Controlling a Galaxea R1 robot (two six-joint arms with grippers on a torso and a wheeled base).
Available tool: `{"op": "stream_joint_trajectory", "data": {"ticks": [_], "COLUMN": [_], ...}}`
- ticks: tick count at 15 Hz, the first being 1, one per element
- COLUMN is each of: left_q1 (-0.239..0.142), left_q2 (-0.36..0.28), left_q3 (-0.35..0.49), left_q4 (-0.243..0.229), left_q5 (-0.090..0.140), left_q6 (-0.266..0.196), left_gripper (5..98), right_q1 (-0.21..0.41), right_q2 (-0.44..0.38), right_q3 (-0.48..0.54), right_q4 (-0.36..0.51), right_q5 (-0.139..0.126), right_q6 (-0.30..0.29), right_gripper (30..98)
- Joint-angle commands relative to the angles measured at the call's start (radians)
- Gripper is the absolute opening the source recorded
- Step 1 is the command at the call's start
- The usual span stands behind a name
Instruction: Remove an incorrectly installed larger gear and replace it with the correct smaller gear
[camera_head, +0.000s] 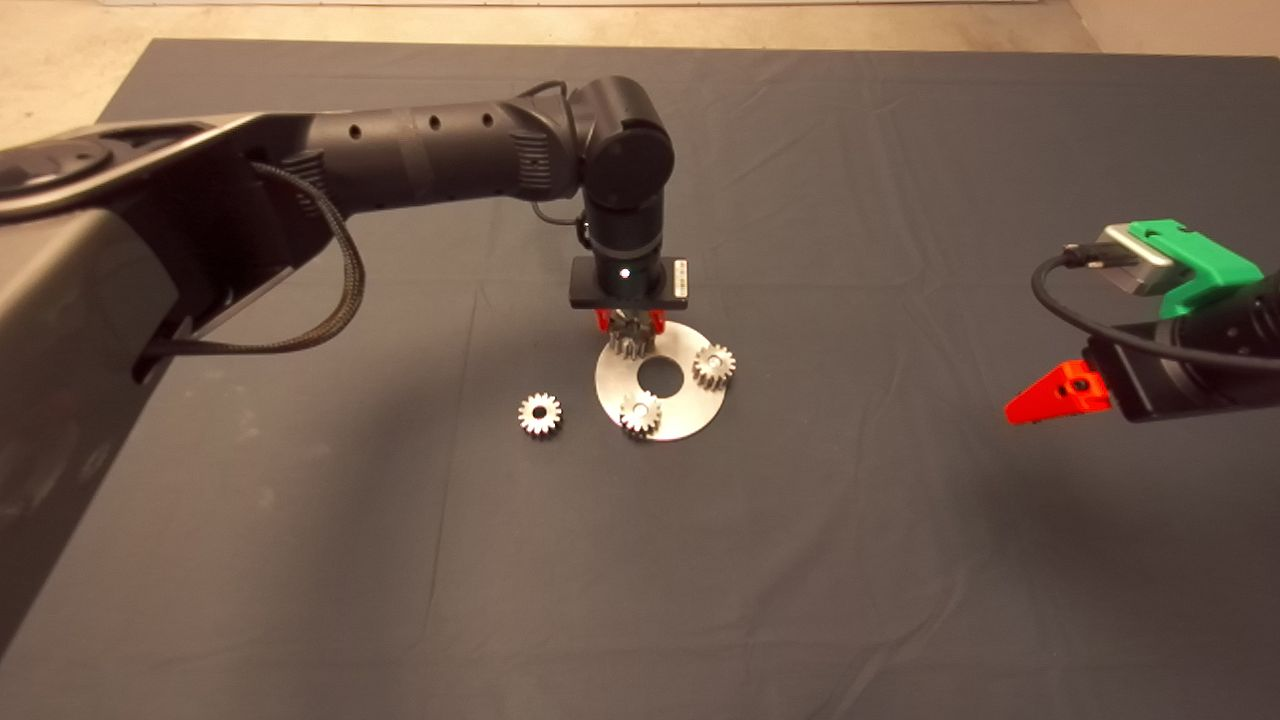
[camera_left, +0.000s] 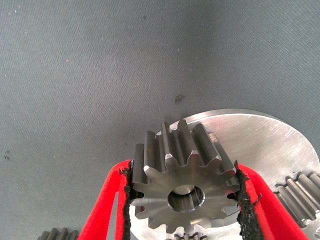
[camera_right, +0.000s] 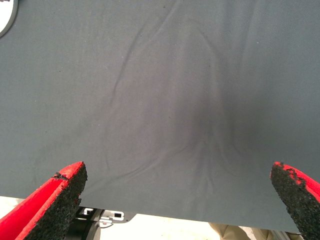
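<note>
The left gripper (camera_head: 631, 331) stands over the far-left rim of the flat, round silver metal plate (camera_head: 690, 412) with a round centre hole, which lies near the middle of the desk on the dark grey mat (camera_head: 900, 560); its jaws pinch the larger gear (camera_left: 183, 186), a tall, chunky silver metal gear with coarse pointed teeth and a dark bore, the black pads (camera_left: 244, 197) pressed against its toothed flanks on both sides; whether the gear is seated on the plate or already lifted clear cannot be told. So the removal looks to be in hand but not finished: the wrong gear is gripped, yet it is over the plate and not set aside. Two low, fine-toothed silver gears (camera_head: 714, 366) sit on the plate, one at its right rim and one at its near rim; the smaller gear (camera_head: 540, 413), a low silver metal gear with fine teeth and a round hole, lies alone on the mat just left of the plate, untouched, so the replacement is wholly left to do. The right gripper (camera_right: 180, 200) waits at the desk's right edge, its jaws spread wide and empty.
</note>
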Motion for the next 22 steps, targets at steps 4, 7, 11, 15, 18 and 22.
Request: {"op": "stream_joint_trajectory", "data": {"ticks": [4, 7, 11, 15, 18, 22], "left_q1": [-0.161, -0.231, -0.241, -0.144, -0.106, -0.050], "left_q2": [0.003, 0.004, -0.002, -0.135, -0.232, -0.332], "left_q3": [0.061, 0.069, 0.090, 0.145, 0.184, 0.188], "left_q4": [-0.182, -0.230, -0.241, -0.192, -0.111, -0.060], "left_q5": [0.073, 0.073, 0.076, 0.100, 0.096, 0.088], "left_q6": [0.012, 0.013, 0.007, 0.013, 0.023, 0.098], "left_gripper": [36.6, 36.2, 36.1, 36.0, 35.6, 35.5], "right_q1": [0.019, 0.019, 0.019, 0.019, 0.019, 0.019], "right_q2": [0.002, -0.001, -0.003, -0.012, -0.009, -0.009], "right_q3": [0.000, 0.000, -0.002, 0.001, 0.001, 0.004], "right_q4": [0.024, 0.024, 0.023, 0.024, 0.024, 0.025], "right_q5": [-0.015, -0.015, -0.015, -0.015, -0.015, -0.015], "right_q6": [-0.003, -0.003, -0.003, -0.004, -0.003, -0.003], "right_gripper": [97.1, 97.1, 97.1, 97.1, 97.1, 97.1]}}
